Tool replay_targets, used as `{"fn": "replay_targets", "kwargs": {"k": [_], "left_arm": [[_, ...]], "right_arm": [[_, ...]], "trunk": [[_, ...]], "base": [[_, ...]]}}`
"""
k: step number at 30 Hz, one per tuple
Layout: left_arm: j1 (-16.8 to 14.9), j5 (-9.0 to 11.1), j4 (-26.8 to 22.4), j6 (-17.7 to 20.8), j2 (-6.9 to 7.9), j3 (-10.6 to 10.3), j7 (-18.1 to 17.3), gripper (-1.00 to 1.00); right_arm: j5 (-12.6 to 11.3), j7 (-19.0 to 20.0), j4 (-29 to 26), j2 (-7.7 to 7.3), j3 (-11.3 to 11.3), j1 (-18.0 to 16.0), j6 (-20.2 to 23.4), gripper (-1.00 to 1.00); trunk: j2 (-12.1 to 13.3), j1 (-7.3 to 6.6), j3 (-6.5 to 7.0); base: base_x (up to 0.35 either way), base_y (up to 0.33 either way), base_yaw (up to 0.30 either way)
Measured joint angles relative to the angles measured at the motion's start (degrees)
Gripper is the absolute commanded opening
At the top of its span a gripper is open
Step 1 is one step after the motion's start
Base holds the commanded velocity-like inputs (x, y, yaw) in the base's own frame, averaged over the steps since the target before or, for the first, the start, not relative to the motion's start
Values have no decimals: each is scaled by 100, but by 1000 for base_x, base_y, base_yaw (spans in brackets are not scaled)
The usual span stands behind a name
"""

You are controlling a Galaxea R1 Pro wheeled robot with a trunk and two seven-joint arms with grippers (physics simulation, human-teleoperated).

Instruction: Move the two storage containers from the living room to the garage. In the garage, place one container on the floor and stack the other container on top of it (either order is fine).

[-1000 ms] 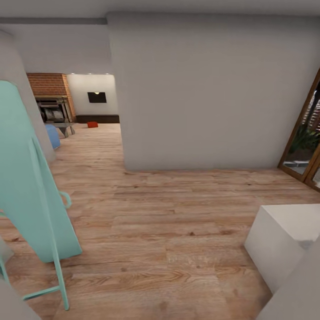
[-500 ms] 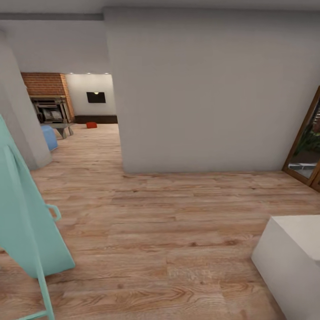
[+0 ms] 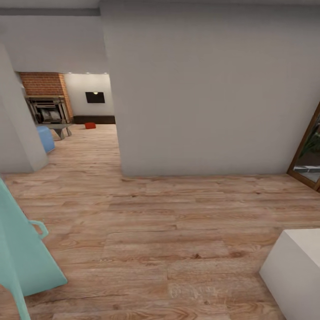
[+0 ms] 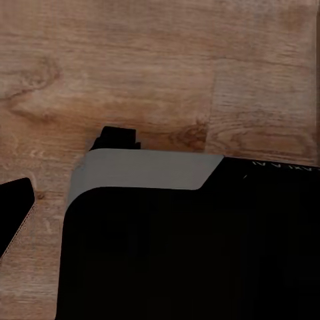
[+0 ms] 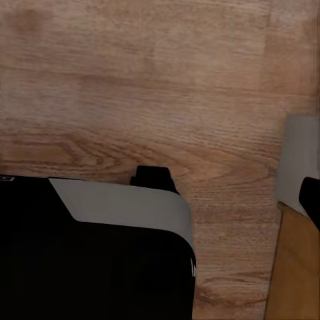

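One small orange-red storage container [image 3: 90,126] sits on the light wood floor far off in the living room, below the wall TV [image 3: 95,97] and right of the brick fireplace [image 3: 44,84]. Only this one container is in sight. I stand in a hallway well short of it. The left wrist view looks down on plank floor and a black and grey body part [image 4: 167,233]; the right wrist view looks down on the floor and a similar part [image 5: 100,253].
A broad grey-white wall [image 3: 200,89] fills the middle, with the passage to the living room on its left. A teal object [image 3: 22,253] stands at lower left and a white block [image 3: 295,266] at lower right. A wood-framed glass door [image 3: 306,151] is at the right. Blue seat [image 3: 46,137] and low table [image 3: 60,127] stand beyond the passage, in front of the fireplace.
The whole head view has shifted: the camera moved, so the teal object slid down and left, the white block down and right, and more of the left wall corner came into sight.
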Motion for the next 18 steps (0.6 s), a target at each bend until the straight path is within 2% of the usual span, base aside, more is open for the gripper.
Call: {"fn": "replay_targets", "kwargs": {"k": [9,18], "left_arm": [[-1,-6,0,0,-2,-1,0,100],[-1,-8,-2,0,-2,0,0,100]], "right_arm": [[0,-2,0,7,0,0,-6,100],[3,-2,0,1,0,-1,-11,100]], "trunk": [[0,0,0],[0,0,0]], "base": [[323,0,9],[323,0,224]]}}
